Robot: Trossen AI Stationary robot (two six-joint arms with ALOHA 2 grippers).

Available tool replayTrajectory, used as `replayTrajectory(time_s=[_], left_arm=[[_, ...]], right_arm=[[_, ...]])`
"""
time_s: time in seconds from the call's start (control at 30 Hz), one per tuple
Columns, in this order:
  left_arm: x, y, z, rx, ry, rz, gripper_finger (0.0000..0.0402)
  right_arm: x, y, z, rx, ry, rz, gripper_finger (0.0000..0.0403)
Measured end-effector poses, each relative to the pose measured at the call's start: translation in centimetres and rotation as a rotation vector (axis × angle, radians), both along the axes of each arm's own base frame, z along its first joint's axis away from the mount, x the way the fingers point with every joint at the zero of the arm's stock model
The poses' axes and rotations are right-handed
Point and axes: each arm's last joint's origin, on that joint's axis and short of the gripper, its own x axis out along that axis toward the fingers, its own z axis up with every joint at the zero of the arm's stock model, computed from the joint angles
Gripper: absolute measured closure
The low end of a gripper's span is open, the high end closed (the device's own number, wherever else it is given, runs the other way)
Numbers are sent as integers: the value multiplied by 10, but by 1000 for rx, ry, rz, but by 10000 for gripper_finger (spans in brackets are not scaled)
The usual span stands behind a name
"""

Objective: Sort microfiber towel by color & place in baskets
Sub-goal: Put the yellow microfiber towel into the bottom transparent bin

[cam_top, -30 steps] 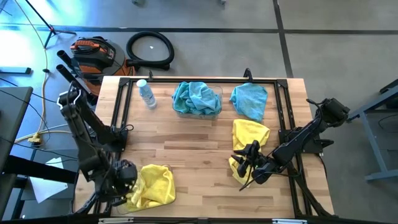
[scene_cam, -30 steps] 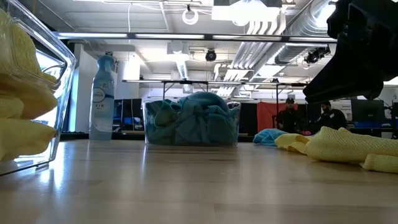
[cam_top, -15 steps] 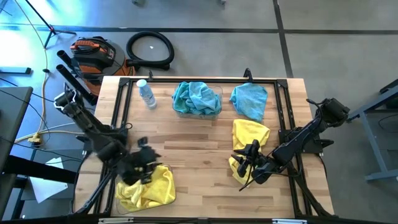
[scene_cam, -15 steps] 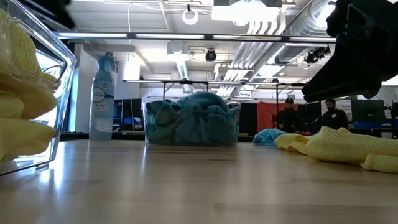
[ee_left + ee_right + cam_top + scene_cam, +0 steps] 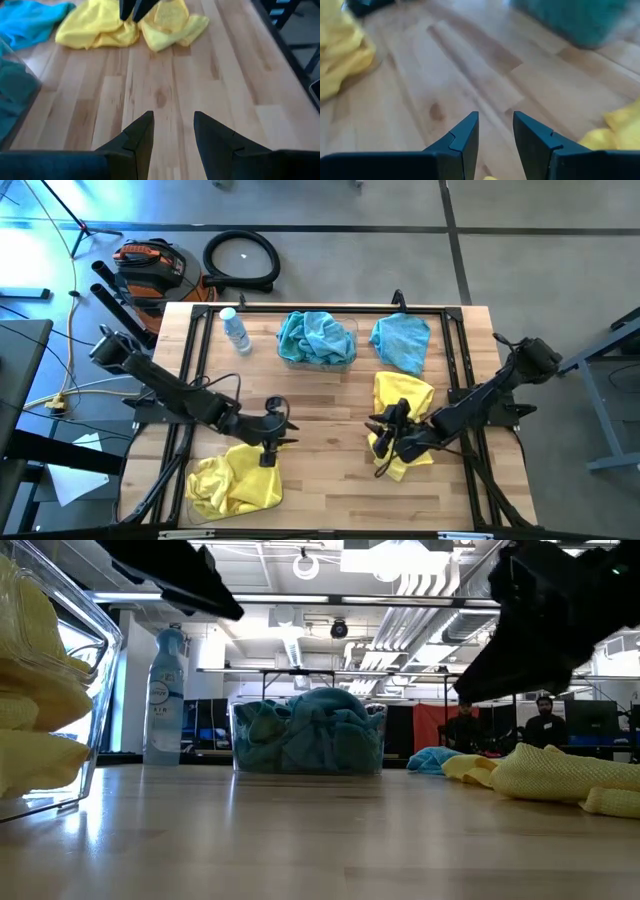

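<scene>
Two loose yellow towels [image 5: 400, 415] lie on the surface beneath the open, empty right hand [image 5: 385, 438]; soft, light and limp, they are best pinched at a raised fold.

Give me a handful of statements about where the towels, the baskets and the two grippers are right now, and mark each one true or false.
1. The basket at the table's far edge holds teal towels. True.
2. The left gripper is clamped on a yellow towel. False: it is open and empty above bare wood, near the basket with yellow towels.
3. A loose teal towel lies on the table beside the far basket. True.
4. The right gripper hovers over the water bottle. False: it is by the loose yellow towels; the bottle stands at the far left.
5. Both grippers are open. True.
</scene>
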Motion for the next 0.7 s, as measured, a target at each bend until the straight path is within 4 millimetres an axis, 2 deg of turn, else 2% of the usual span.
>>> replayTrajectory(time_s=[0.17,0.27,0.4,0.5,0.7], left_arm=[[4,1,-8,-12,43,-23,273],[4,0,-9,-11,45,-25,273],[3,-2,-9,-11,45,-34,273],[2,-3,-9,-11,45,-39,273],[0,-2,-12,4,83,-35,273]], right_arm=[[22,-8,24,11,157,107,286],[29,-21,44,40,294,36,286],[25,-40,65,146,497,-88,286],[20,-43,69,224,589,-114,286],[8,-26,59,411,676,-107,267]])
